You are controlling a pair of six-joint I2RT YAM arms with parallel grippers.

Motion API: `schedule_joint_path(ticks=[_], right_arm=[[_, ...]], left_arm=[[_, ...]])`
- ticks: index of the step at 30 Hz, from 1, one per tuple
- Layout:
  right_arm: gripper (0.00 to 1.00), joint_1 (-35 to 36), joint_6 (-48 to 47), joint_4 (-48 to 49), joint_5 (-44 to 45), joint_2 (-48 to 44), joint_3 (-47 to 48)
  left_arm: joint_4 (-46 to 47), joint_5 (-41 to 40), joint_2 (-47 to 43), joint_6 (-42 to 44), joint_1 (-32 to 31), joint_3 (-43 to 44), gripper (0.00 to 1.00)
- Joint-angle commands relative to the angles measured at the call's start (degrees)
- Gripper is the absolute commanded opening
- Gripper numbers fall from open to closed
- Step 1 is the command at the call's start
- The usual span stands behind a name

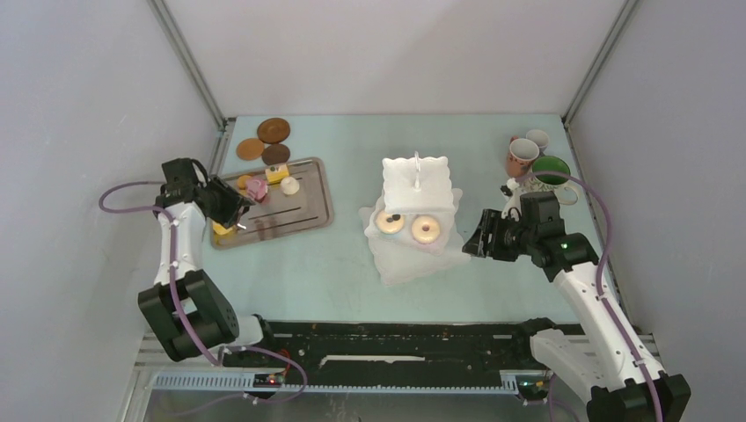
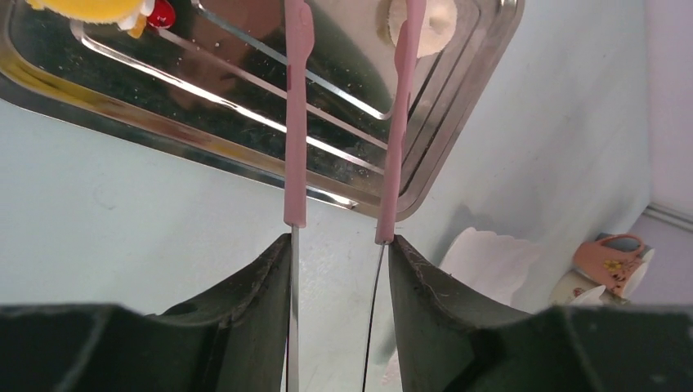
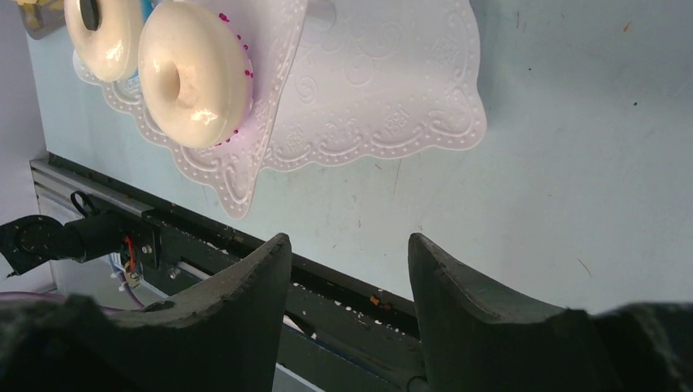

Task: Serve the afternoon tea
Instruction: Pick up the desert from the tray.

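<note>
Two left fingers (image 2: 245, 302) hold pink tongs (image 2: 296, 122) at tray (image 2: 458, 106) edge — right fingers (image 3: 245, 302) spread, empty, near stand (image 3: 384, 106).

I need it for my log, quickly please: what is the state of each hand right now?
Left hand: partly open, holding the pink tongs.
Right hand: open, holding nothing.

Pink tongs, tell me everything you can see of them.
The pink tongs have two slim, plastic-looking pink arms sleeved over thin metal strips. The strips run back between the fingers of the left gripper, which holds them. The arms stand apart with nothing between them and reach out over the grey metal tray. One arm crosses a pale round cake. The tips are cut off by the frame's upper edge.
</note>
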Motion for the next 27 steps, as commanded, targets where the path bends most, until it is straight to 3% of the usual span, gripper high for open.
schedule_joint_path(ticks=[1, 27], right_arm=[[0.58, -0.5, -1.7, 1.3, -0.7, 0.7, 1.2], [0.58, -1.4, -2.5, 1.3, -0.4, 1.6, 1.2]], left_arm=[[4.3, 4.5, 1.8, -3.9, 1.1, -0.4, 0.47], [15.8, 8.1, 9.9, -11.5, 2.4, -5.0, 0.49]])
